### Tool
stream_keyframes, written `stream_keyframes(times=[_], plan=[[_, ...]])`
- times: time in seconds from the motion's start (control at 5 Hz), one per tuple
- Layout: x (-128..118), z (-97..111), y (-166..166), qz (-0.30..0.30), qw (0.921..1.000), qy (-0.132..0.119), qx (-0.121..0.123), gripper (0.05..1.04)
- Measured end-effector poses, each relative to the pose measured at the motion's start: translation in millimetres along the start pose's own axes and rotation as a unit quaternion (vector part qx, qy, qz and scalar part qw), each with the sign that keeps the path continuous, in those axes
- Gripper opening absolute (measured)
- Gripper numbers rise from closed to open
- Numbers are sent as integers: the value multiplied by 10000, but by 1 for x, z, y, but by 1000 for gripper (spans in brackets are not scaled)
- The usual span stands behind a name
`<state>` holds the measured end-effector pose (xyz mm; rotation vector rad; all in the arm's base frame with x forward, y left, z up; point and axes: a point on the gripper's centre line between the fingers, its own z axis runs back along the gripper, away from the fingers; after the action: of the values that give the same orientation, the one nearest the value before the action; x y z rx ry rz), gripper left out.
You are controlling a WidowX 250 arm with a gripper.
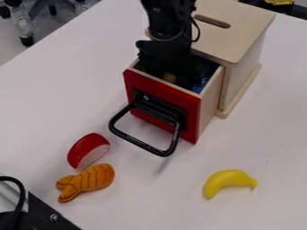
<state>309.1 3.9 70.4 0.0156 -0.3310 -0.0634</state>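
Looking down on one white table, we are seeing one black gripper hanging at the open drawer, its lower end reaching down inside the walls. The drawer's rim is hiding the gripper's tip, so we are not managing to tell how far open it is or whether it is holding anything. That one drawer is standing out from one pale wooden box, whose top is showing one long slot. Its one red front is carrying one black loop handle, which is jutting out over the table. Within the drawer we are noticing one small yellow patch and some blue, both too partly covered for us to name. Outside it, three toys are lying on the table: one red piece with a pale flat face and one orange, ridged toy with a forked end are resting close together toward the lower left, while one yellow banana is lying well apart from them, toward the lower right.
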Motion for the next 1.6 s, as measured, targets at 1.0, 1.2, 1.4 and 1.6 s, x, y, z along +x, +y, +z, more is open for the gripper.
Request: stream_keyframes(times=[1.0,1.2,1.4,1.6], plan=[[15,91,82,1338,9878,-610,511,635],[10,61,122,1704,9817,-322,792,635],[-2,29,148,1801,9783,-27,1024,635],[-3,0,167,1857,9764,109,1098,635]])
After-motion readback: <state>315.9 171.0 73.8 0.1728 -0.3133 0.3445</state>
